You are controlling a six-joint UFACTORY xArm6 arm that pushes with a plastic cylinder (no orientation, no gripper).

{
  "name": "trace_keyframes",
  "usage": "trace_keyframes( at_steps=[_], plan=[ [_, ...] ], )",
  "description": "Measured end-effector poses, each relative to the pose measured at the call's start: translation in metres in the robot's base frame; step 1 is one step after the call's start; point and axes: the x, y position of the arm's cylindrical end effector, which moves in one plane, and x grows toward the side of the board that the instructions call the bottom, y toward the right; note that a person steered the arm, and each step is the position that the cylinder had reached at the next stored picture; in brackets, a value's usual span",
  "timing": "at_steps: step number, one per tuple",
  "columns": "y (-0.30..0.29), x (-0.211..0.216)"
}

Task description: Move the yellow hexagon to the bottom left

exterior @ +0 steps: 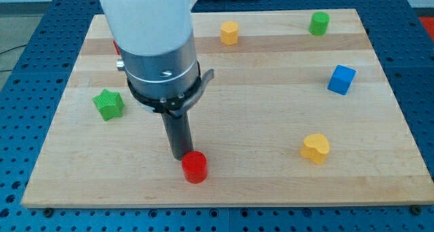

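1. Filling most of the view, the wooden surface (271, 89) carries all the blocks.
2. The arm (152, 35) comes down from the view's top left and ends in a dark rod; there are no jaws, so nothing is held.
3. My tip (181, 156) sits at the view's bottom, left of centre, touching or just above-left of the red cylinder (194, 167).
4. The green star (108, 104) lies at the left, well apart from the tip.
5. The yellow heart (315, 148) sits at the lower right.
6. The blue cube (341, 79) sits at the right.
7. The yellow hexagon (229, 32) lies at the top, near the centre, well apart from the tip.
8. The green cylinder (319, 23) stands at the top right.
9. A sliver of a red block (116, 49) peeks out beside the arm; its shape is hidden.
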Motion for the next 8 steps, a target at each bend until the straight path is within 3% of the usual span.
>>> trace_keyframes(
  at_steps=[1, 3, 4, 5, 6, 7, 8],
  plan=[
    [-0.009, -0.068],
    [0.133, -0.224],
    [0.123, -0.279],
    [0.085, -0.282],
    [0.101, -0.315],
    [0.059, -0.308],
    [0.042, -0.243]
  ],
)
